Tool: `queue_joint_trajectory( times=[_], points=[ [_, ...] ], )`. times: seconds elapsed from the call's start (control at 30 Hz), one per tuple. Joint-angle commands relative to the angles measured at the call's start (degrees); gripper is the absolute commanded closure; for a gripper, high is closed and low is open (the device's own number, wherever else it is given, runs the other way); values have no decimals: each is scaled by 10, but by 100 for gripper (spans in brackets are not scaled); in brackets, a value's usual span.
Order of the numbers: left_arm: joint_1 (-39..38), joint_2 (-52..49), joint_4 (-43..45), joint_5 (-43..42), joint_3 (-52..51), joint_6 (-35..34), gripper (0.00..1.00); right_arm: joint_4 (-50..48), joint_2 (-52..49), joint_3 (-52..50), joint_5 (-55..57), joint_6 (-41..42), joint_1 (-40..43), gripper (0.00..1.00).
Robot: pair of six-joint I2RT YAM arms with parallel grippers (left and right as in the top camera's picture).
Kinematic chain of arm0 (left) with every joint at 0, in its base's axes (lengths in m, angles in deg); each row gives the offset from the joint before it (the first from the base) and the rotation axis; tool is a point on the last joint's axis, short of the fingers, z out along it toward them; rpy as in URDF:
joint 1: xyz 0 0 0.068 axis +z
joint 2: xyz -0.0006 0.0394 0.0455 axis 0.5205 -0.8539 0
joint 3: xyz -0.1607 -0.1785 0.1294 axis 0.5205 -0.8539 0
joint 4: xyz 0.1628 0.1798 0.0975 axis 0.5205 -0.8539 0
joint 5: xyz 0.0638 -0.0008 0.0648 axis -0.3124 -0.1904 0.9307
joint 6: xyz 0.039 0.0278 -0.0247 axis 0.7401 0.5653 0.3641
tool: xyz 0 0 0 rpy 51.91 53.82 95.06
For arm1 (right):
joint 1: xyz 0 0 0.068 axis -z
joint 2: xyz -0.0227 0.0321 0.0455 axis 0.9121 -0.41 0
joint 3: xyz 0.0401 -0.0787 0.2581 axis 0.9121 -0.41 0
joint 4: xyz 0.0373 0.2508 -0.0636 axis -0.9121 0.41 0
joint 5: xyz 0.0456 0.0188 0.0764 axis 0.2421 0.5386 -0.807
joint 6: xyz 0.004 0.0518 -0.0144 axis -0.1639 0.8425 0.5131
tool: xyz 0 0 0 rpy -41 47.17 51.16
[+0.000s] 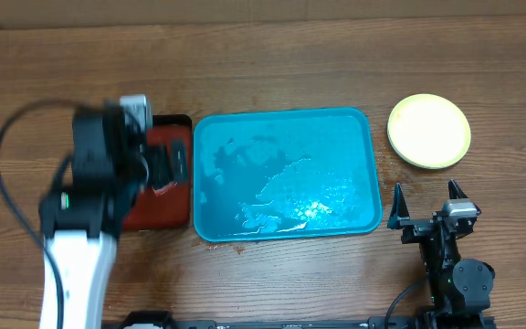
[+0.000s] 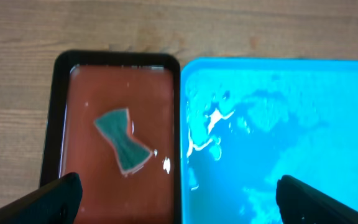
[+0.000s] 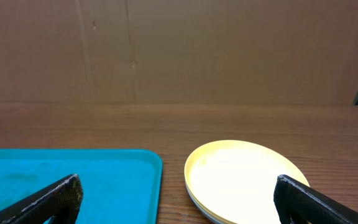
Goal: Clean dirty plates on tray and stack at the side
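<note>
The cyan tray (image 1: 286,174) lies mid-table, wet, with no plates on it; it also shows in the left wrist view (image 2: 278,124) and the right wrist view (image 3: 67,180). The plates (image 1: 429,131) sit stacked on the table right of the tray, a pale yellow one on top (image 3: 244,180); lower ones barely show. My left gripper (image 2: 176,199) is open and empty, hovering over the seam between the dark red tray and the cyan tray. My right gripper (image 1: 432,206) is open and empty, near the table's front right, just short of the stack.
A black-rimmed dark red tray (image 1: 163,183) stands left of the cyan tray and holds a green sponge (image 2: 123,142) in reddish water. My left arm covers part of it from overhead. A cardboard wall (image 3: 179,50) stands behind the table.
</note>
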Motion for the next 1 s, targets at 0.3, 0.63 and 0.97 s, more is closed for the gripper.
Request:
queue_joint_trajectory(
  times=[0.3, 0.63, 0.97],
  points=[
    [11, 391, 18, 13, -207, 23, 0, -3, 5, -6, -3, 0, 4, 0],
    [12, 529, 203, 11, -374, 23, 0, -3, 5, -6, -3, 0, 4, 0],
    [12, 636, 363, -7, -533, 21, 0, -3, 5, -6, -3, 0, 4, 0]
  ],
)
